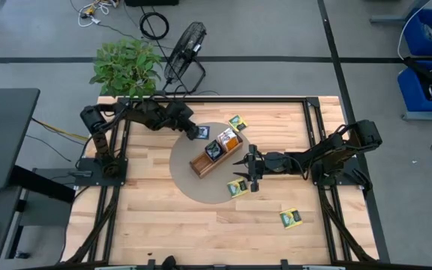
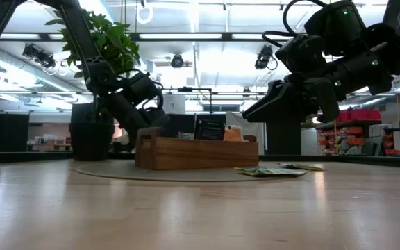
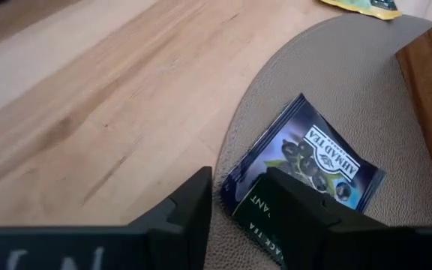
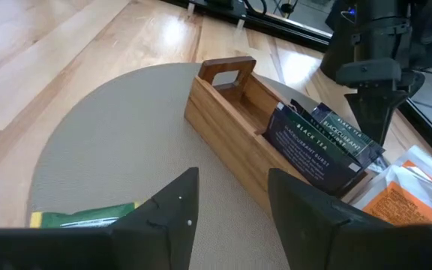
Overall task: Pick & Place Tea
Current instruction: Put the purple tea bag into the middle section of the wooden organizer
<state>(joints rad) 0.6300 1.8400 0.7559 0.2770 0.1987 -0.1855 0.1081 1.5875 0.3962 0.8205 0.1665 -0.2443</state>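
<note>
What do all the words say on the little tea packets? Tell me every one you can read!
"AHMAD TEA" – on the dark navy packet lying on the round mat.
"BLACK TEA" – on the front navy packet standing in the wooden tray.
"BLACKCURRANT" – on the navy packet behind it; the rest is too small.
The yellow-green packet and orange packet: print unreadable.

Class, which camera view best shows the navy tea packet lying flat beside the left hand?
The left wrist view: the navy tea packet is seen close up, label readable, on the round mat. The high view shows only a small dark square. In the low and right wrist views I cannot identify it.
</note>
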